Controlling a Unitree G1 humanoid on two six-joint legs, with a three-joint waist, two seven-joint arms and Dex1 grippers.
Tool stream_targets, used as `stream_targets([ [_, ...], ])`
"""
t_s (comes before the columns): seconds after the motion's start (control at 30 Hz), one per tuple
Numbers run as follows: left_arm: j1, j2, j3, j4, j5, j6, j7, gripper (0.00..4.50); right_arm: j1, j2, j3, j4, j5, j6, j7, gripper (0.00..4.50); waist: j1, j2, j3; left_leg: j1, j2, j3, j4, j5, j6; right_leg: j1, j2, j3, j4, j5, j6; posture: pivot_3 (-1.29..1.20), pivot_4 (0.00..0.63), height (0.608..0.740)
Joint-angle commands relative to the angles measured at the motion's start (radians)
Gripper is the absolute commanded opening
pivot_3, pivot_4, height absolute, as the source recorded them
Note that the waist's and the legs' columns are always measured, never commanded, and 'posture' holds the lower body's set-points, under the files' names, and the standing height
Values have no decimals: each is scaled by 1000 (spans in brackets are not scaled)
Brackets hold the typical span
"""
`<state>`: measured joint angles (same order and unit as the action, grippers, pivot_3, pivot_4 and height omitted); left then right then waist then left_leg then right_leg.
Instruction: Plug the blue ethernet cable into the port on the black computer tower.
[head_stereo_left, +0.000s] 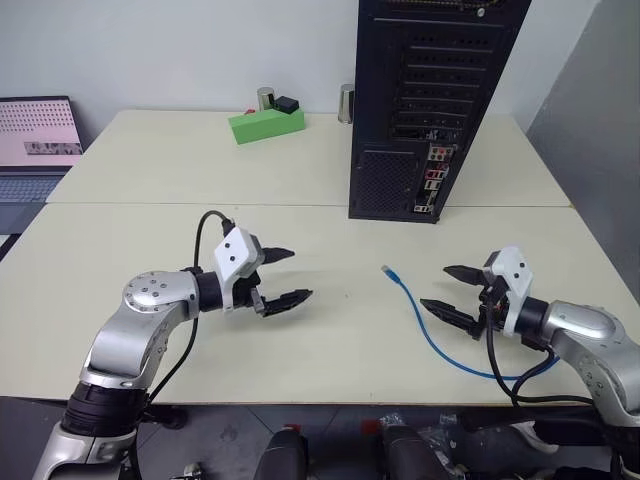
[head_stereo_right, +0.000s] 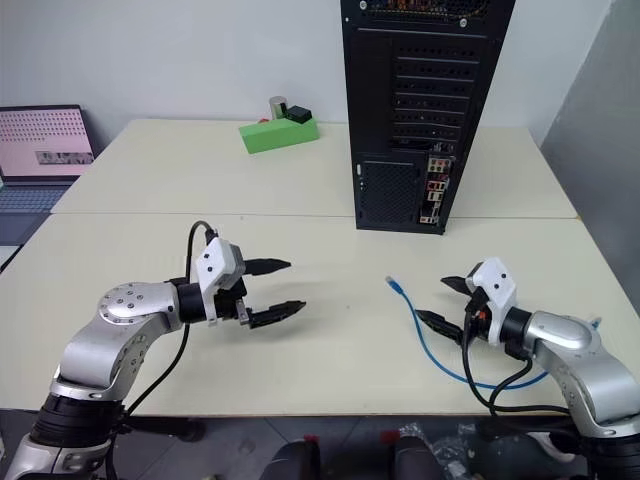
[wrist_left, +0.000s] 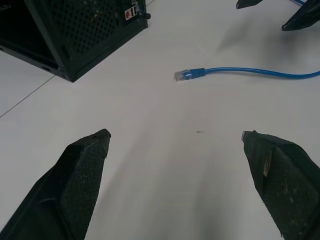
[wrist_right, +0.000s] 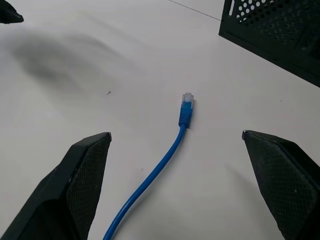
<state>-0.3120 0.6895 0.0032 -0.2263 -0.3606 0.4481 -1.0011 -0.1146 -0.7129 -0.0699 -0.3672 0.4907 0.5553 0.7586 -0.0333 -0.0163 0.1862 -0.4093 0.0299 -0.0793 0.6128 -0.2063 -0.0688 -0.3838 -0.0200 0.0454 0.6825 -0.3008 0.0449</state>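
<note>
Blue ethernet cable (head_stereo_left: 430, 330) loose on table (head_stereo_left: 300, 330) — unplugged from black computer tower (head_stereo_left: 430, 100).

cable: blue ethernet cable (head_stereo_left: 430, 335), loose on the tabletop (head_stereo_left: 300, 180), curving toward its near edge
plug: clear tip (wrist_right: 187, 96) (unplugged) pointing toward the tower, well apart from it
tower: black computer tower (head_stereo_left: 430, 100), upright, perforated rear panel and coloured sockets facing the cable

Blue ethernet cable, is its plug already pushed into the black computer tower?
No, the blue ethernet cable lies loose on the table, its clear plug apart from the black computer tower.
</note>
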Motion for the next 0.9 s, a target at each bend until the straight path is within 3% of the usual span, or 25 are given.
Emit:
stream_targets([
  [0.03,5,23,3,-42,-29,-5,-32,4500,-29,2,3,-26,-3,-7,6,4446,-1,0,0,0,0,0,0,0,0,0,0,0,0,0,0,0,150,740],
  [0.3,17,35,-12,-54,-19,-6,-44,4500,-45,28,57,-52,-47,26,-58,4446,0,0,0,0,0,0,0,0,0,0,0,0,0,0,0,0,150,740],
  [0.47,11,36,-20,-53,-22,-6,-44,4500,-79,98,112,-38,-109,42,-147,4446,0,0,0,0,0,0,0,0,0,0,0,0,0,0,0,0,150,740],
  [0.9,-50,16,-35,-20,-29,-28,-62,4500,-227,270,208,257,-276,5,-267,4446,-1,0,0,0,0,0,0,0,0,0,0,0,0,0,0,0,150,740],
])
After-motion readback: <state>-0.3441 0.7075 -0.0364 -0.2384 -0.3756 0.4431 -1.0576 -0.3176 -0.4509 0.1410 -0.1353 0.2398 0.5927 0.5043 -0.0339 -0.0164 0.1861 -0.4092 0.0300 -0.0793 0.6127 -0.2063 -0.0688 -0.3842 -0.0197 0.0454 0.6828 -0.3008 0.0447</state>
